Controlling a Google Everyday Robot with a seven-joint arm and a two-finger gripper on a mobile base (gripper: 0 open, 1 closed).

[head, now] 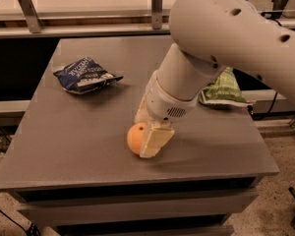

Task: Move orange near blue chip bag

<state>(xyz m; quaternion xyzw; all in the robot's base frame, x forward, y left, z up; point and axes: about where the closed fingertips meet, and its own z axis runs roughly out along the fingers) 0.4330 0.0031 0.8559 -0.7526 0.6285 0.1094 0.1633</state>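
The orange point(134, 138) sits on the grey table point(64, 146) near its front edge, a little left of the middle. My gripper point(148, 130) is down over it, with one cream finger point(155, 139) pressed against the orange's near right side and the other behind it, and it is still closing on the orange. The blue chip bag point(84, 74), navy with white lettering, lies flat at the table's left, well away from the orange. My white arm point(221, 38) reaches in from the upper right.
A green chip bag point(223, 89) lies at the table's right edge, partly hidden by my arm. A rail and shelf point(88, 29) run behind the table. The table's front edge is close to the orange.
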